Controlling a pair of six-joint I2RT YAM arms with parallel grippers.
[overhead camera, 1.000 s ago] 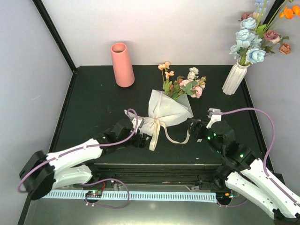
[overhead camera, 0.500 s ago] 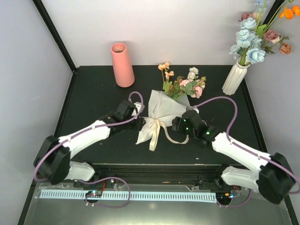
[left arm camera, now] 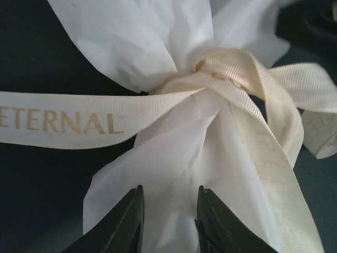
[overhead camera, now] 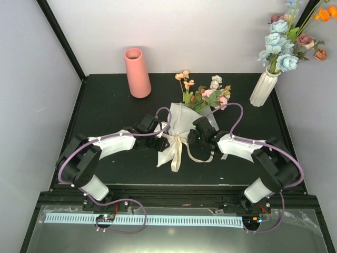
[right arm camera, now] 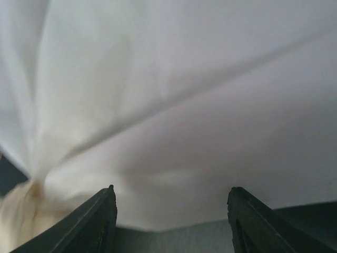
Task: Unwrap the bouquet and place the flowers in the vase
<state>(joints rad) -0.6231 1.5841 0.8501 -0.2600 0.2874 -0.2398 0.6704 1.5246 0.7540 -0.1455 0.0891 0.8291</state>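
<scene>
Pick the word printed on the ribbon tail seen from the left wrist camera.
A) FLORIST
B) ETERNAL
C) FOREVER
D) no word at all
B: in the left wrist view, gold letters on the flat tail of the cream ribbon tied around the bouquet spell ETERNAL.

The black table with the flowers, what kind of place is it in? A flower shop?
Probably a robot practice booth, not a shop: bare pale walls box in the black table, a white left robot arm and white right robot arm sit at its near edge, and a cream paper-wrapped bouquet lies between them.
</scene>
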